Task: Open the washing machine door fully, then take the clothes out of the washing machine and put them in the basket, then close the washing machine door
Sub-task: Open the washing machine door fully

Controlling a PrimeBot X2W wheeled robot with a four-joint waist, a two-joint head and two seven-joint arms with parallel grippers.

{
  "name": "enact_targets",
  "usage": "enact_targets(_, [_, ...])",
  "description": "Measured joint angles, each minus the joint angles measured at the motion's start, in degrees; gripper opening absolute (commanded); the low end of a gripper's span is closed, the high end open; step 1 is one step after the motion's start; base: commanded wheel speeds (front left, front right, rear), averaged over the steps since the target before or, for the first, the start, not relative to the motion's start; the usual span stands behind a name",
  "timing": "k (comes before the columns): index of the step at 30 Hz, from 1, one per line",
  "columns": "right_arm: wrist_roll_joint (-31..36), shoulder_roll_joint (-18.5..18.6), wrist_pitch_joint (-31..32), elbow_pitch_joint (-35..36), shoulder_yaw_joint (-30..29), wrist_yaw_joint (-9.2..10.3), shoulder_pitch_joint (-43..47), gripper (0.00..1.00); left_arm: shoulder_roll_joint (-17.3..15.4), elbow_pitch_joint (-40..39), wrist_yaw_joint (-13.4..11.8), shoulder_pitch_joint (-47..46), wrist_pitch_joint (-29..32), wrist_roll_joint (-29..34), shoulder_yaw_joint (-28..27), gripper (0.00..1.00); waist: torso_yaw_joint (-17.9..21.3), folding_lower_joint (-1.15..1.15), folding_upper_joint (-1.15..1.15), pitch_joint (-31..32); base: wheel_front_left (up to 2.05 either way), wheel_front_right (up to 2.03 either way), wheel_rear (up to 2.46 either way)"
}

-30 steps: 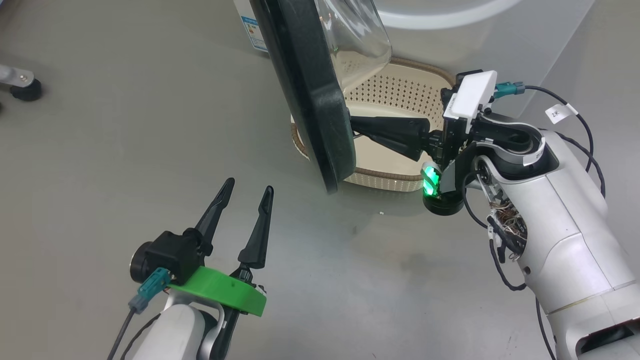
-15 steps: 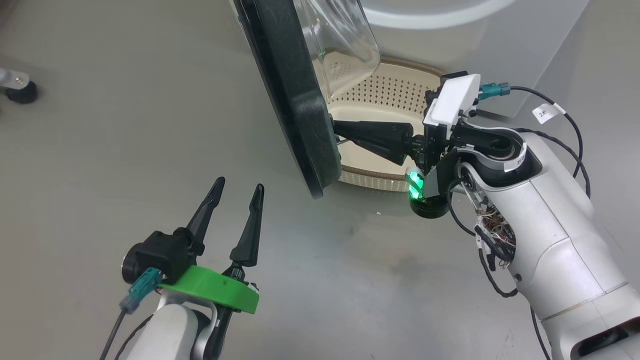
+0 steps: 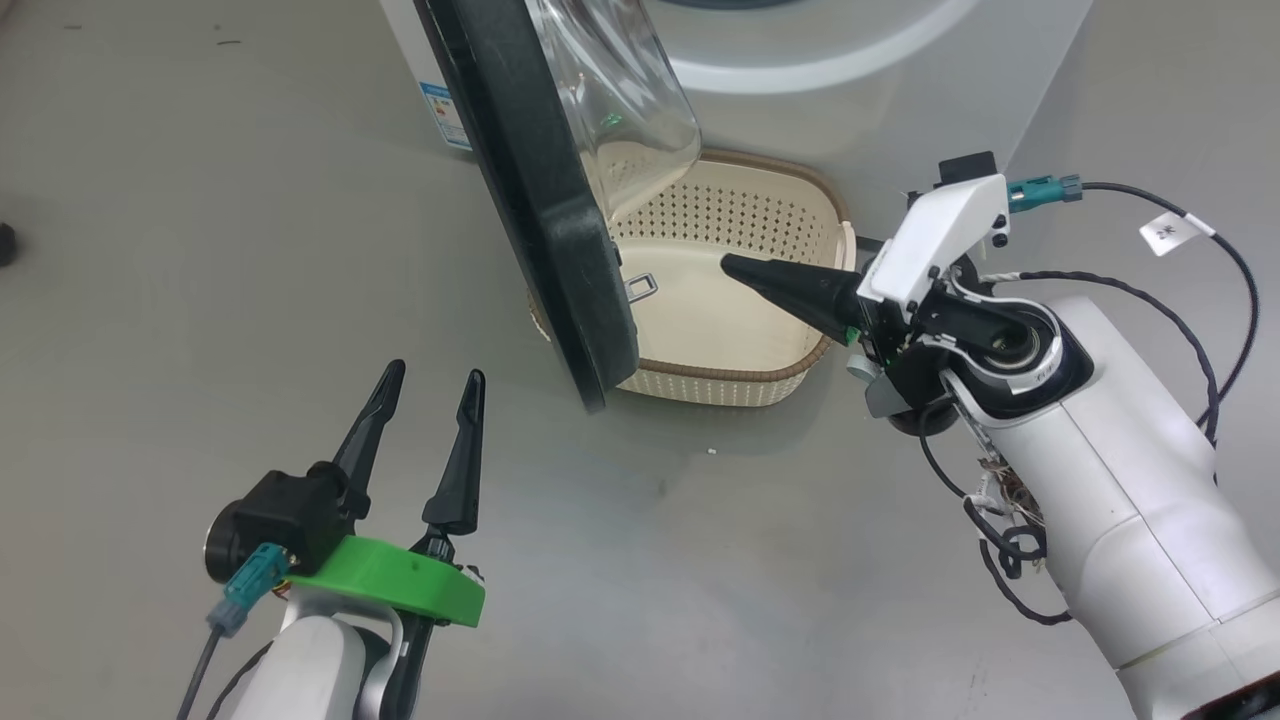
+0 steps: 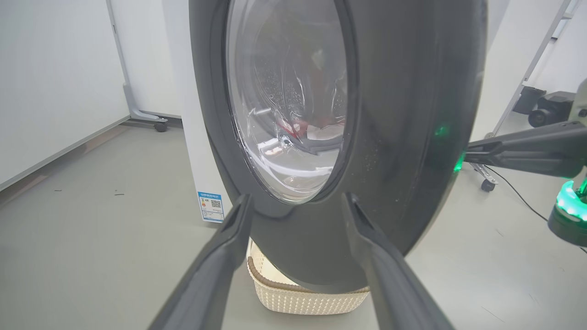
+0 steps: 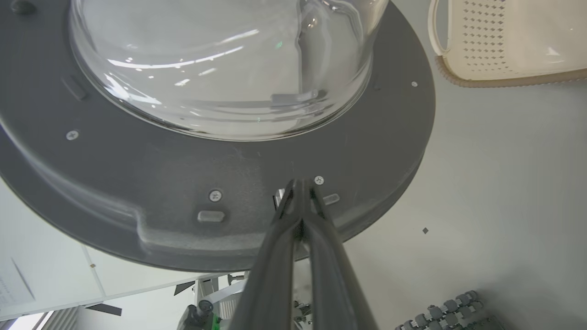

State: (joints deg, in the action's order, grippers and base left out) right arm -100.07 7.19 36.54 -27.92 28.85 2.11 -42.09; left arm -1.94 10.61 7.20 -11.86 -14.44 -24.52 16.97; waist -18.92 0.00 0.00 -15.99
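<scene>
The washing machine door (image 3: 540, 190) stands partly open, edge-on to me, its glass bowl (image 3: 620, 100) bulging over the cream basket (image 3: 700, 385) on the floor below. My right gripper (image 3: 728, 264) is shut and empty, pointing at the door's inner face from a short gap away; the right wrist view has its tips (image 5: 300, 183) near the latch on the dark rim (image 5: 137, 183). My left gripper (image 3: 436, 372) is open and empty, on the door's outer side (image 4: 403, 114). Through the glass, red and white clothes (image 4: 316, 126) show blurred inside the white washing machine (image 3: 850, 100).
A blue label (image 3: 443, 115) marks the machine's lower front. Grey floor lies all around. A wheeled stand foot (image 4: 160, 126) is at the left wall; a caster (image 4: 486, 185) and a dark device (image 4: 545, 107) sit behind my right arm.
My right gripper, which was pressed against the door's inner face, has come off it and drawn back to the right. The head camera has shifted. My left gripper stays open.
</scene>
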Motion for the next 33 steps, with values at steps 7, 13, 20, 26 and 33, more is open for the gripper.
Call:
enact_targets(7, [10.85, 3.97, -6.12, 1.76, 4.28, -5.30, 2.58, 0.00, -0.41, 0.09, 0.00, 1.76, 0.00, -0.02, -1.80, 1.00, 2.67, 0.00, 0.00, 2.09, 0.00, 0.00, 0.00])
enact_targets(13, [18.48, 6.87, -13.01, 3.19, 5.69, -7.19, 5.10, 0.00, -0.82, 0.04, 0.00, 2.24, 0.00, -0.01, -2.72, 1.00, 5.14, 0.00, 0.00, 3.91, 0.00, 0.00, 0.00])
enact_targets(20, [27.96, 10.35, -23.12, 5.46, 6.91, -8.12, 8.14, 0.00, -0.88, -0.07, 0.00, 3.19, 0.00, -0.03, -4.35, 1.00, 7.73, -0.01, 0.00, 5.94, 0.00, 0.00, 0.00])
enact_targets(26, [36.84, 14.43, -32.62, 6.30, 7.35, -8.56, 11.11, 0.00, -0.91, -0.23, 0.00, 3.61, 0.00, -0.12, -5.59, 1.00, 9.42, 0.00, 0.00, 7.54, 0.00, 0.00, 0.00])
enact_targets(33, [39.42, 13.55, -39.76, 6.32, 8.75, -8.57, 17.30, 0.00, -1.26, -0.49, 0.00, 4.23, 0.00, -0.11, -6.73, 1.00, 10.94, -0.01, 0.00, 8.98, 0.00, 0.00, 0.00])
